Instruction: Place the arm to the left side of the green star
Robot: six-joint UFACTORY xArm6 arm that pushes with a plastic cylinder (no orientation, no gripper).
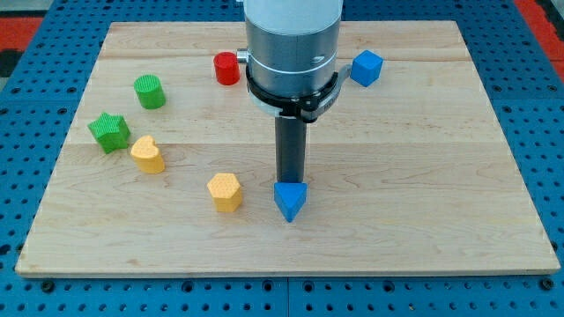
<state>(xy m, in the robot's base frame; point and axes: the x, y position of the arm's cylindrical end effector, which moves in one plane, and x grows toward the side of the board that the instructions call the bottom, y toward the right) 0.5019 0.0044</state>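
The green star (109, 131) lies near the board's left edge. A yellow heart (148, 154) sits just right of and below it, close to touching. My tip (289, 180) is at the middle of the board, far to the right of the star. It stands right behind a blue triangle block (290, 201) and seems to touch its top edge. The rod hangs from the arm's grey cylinder (292, 48) at the view's top.
A green cylinder (150, 91) stands above and right of the star. A red cylinder (226, 68) and a blue cube (367, 67) lie near the top. A yellow hexagon block (225, 191) lies left of the blue triangle. The wooden board (441, 194) rests on a blue pegboard.
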